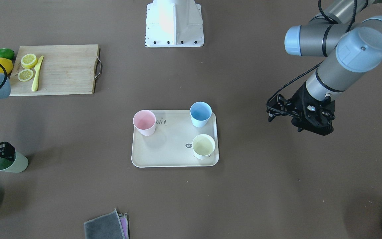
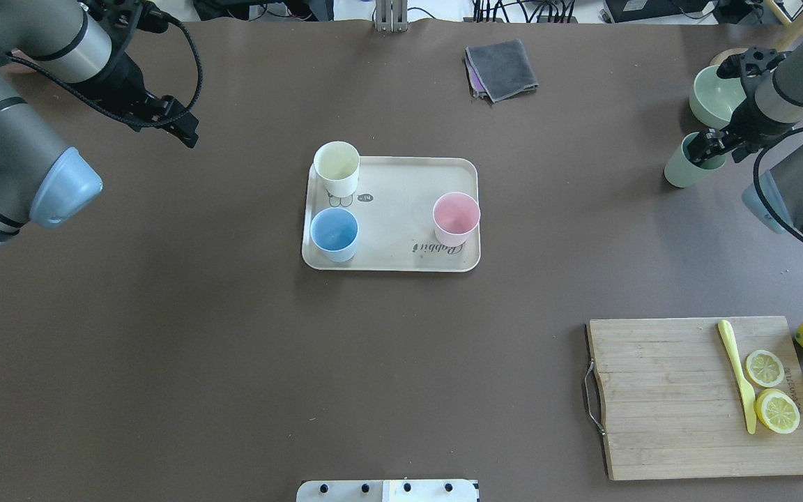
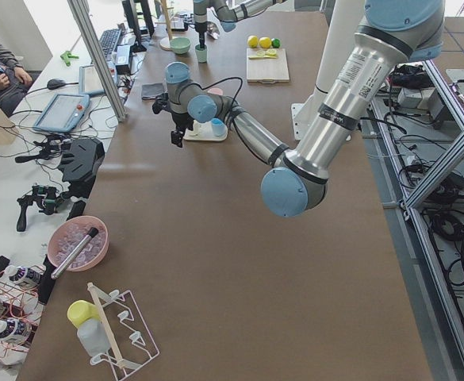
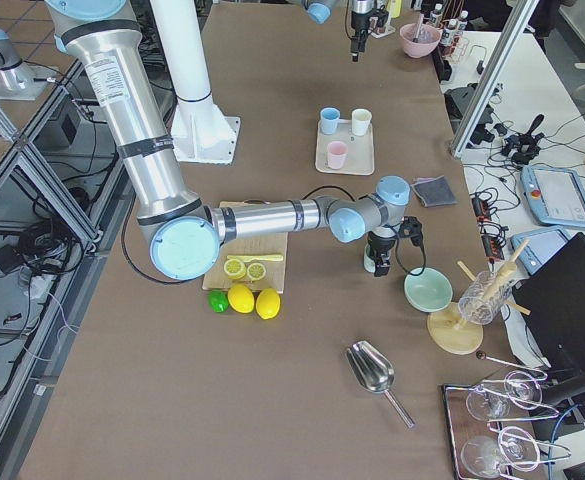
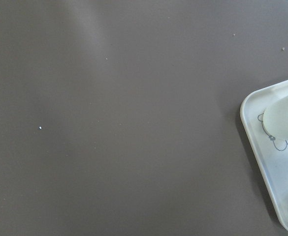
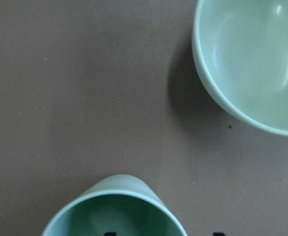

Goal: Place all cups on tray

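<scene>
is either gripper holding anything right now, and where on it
Left gripper holds nothing. Right gripper straddles the rim of the green cup, one finger inside, one outside; it is not clamped yet.

green cup (image 6: 115, 206) cut off below, bowl (image 6: 252, 59) cropped right

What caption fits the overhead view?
Pink tumbler, blue tumbler and cream tumbler on the beige rectangular tray; right tool at the sage green tumbler.
</scene>
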